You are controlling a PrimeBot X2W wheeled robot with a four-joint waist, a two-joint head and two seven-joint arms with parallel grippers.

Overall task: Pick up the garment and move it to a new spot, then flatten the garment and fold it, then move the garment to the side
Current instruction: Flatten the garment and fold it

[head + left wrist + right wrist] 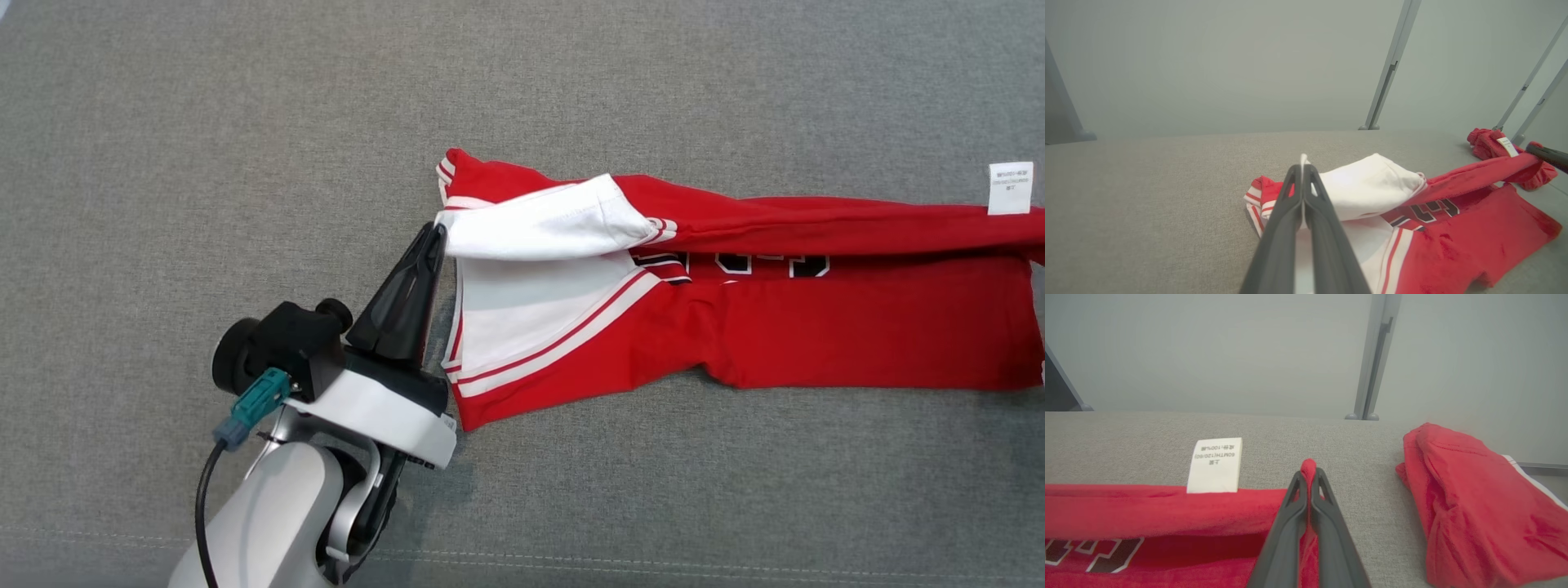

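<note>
L gripper (437, 235), lower left of head view: fingers pressed together, pinching the white flap edge of the red-and-white knit jersey garment (816, 327). L wrist view shows a sliver of white cloth btw the fingers. R gripper (1309, 473) is likewise clamped, on a red fold at the garment's right end. Garment lies stretched over the grey woven fabric surface (245, 122), centre to right, w/ its right end cut off by the head-view edge. Black-and-white lettering (735, 263) is mostly hidden under the raised top fold, unreadable. White rectangular care label (1011, 188) stands off that fold, print too small to read. Past R gripper is bunched red cloth (1474, 498) w/ a white stripe; can't tell if it's the same garment. Behind: grey metal posts (1376, 355), pale wall (1208, 343).
</note>
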